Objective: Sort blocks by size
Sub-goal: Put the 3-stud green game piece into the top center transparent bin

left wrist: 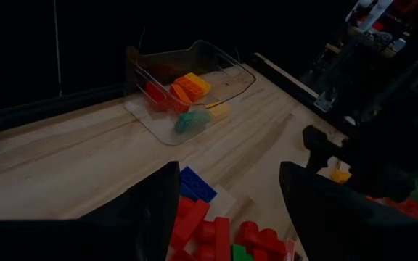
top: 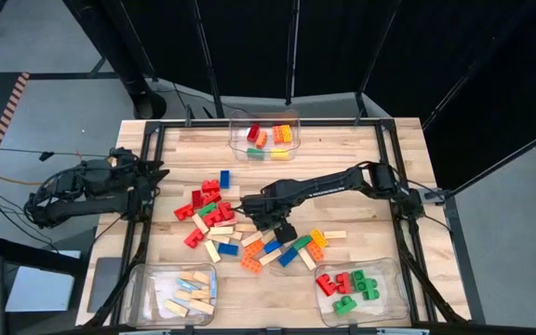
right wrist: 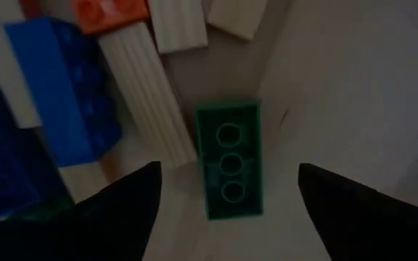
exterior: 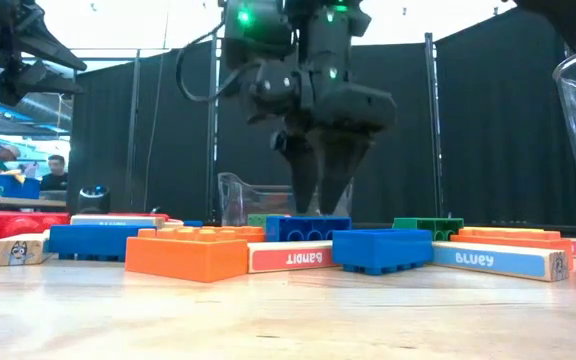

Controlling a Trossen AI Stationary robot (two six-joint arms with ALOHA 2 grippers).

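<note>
Right wrist view shows a green studded brick (right wrist: 228,161) lying flat on the table, beside a pale wooden bar (right wrist: 148,93) in the central pile. It looks light, rigid and slick; pinching its long sides should hold best. Right gripper (right wrist: 227,199) hovers above it, fingers spread, empty. Left gripper (top: 156,174) waits spread at the table's left edge.

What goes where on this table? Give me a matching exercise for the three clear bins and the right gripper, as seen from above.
Things:
1. top-middle bin
2. bottom-left bin
3. bottom-right bin
4. right gripper

Descriptions:
A. holds only red and green bricks
B. open over a green brick in the central pile
C. holds pale wooden bars
D. holds red, orange, yellow and green bricks

Pairs: 1-D, 2-C, 3-A, 4-B.
</note>
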